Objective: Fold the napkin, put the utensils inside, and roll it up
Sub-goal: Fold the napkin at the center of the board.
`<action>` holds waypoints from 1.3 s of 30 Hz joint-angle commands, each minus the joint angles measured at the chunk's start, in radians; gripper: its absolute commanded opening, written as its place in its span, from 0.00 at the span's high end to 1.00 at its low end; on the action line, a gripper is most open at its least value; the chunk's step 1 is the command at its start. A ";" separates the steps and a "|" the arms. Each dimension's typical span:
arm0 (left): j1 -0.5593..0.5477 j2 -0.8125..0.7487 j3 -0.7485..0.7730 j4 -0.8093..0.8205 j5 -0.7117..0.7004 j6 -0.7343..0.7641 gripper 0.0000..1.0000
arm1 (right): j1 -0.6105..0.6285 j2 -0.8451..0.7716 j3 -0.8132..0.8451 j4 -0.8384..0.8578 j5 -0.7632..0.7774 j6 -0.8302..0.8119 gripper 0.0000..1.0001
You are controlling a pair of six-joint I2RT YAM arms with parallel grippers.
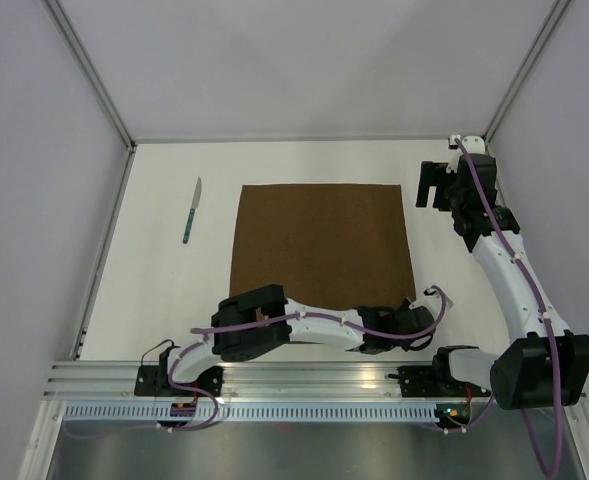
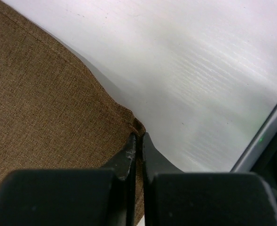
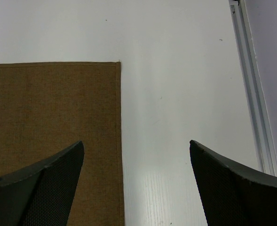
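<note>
Knife [image 1: 192, 210]: upper left, well apart from the napkin. Napkin [image 1: 322, 243]: spread at frame centre. Left gripper [image 2: 138, 136]: jaws clamped on the napkin's lower-right corner. Right gripper [image 3: 136, 142]: upper right, jaws wide apart, holding nothing.

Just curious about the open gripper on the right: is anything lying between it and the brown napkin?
Nothing visible. The right gripper hangs open over bare table beside the far right corner of the napkin, with no object between.
</note>
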 commanded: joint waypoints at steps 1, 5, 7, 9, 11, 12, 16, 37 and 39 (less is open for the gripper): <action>0.020 -0.097 -0.020 0.006 0.091 -0.030 0.98 | 0.002 -0.026 0.000 -0.011 0.014 -0.003 0.02; 0.091 -0.180 -0.078 0.038 0.212 -0.116 0.98 | 0.003 -0.026 -0.001 -0.011 0.013 -0.003 0.02; 0.120 -0.229 -0.118 0.052 0.283 -0.145 0.98 | 0.002 -0.026 -0.001 -0.011 0.013 -0.005 0.02; 0.171 -0.258 -0.153 0.090 0.327 -0.185 0.98 | 0.003 -0.029 -0.001 -0.012 0.011 -0.005 0.02; 0.226 -0.300 -0.180 0.103 0.396 -0.226 0.98 | 0.003 -0.029 -0.003 -0.014 0.010 -0.005 0.02; 0.246 -0.313 -0.207 0.113 0.418 -0.242 0.98 | 0.002 -0.031 -0.003 -0.012 0.008 -0.005 0.02; 0.358 -0.385 -0.276 0.147 0.504 -0.297 0.98 | 0.003 -0.032 -0.004 -0.012 0.000 -0.005 0.02; 0.972 -0.387 -0.298 0.118 0.800 -0.395 0.98 | 0.003 -0.025 -0.012 -0.024 -0.066 -0.008 0.02; 1.008 -0.373 -0.278 0.109 0.811 -0.395 0.98 | 0.003 -0.022 -0.012 -0.027 -0.072 -0.009 0.02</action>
